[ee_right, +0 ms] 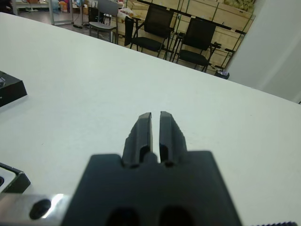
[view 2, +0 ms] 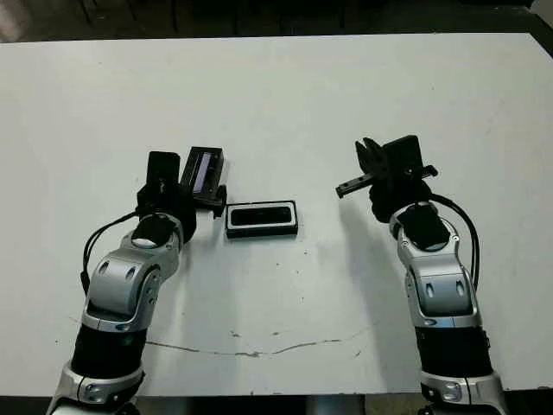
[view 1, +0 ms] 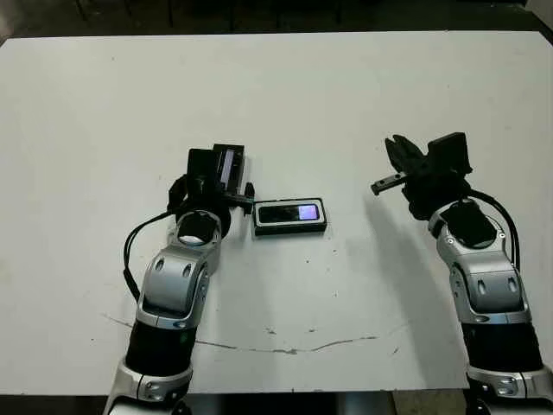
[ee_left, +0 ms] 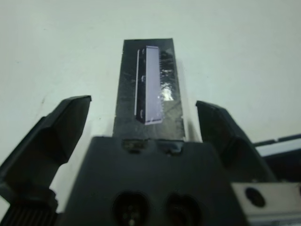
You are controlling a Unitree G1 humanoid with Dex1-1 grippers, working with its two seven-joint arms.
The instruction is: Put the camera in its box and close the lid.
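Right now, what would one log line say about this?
left gripper: open, at lid | right gripper: shut, empty, off to the side | camera: in box | lid: not on box

Wide bare table [view 1: 363, 95] lies between my arms; only the box [view 1: 289, 217] (camera inside) and the lid [view 1: 229, 164] crowd my left gripper [ee_left: 141, 122].

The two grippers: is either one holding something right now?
No. The left gripper is open around the lid without gripping it; the right gripper is shut on nothing.
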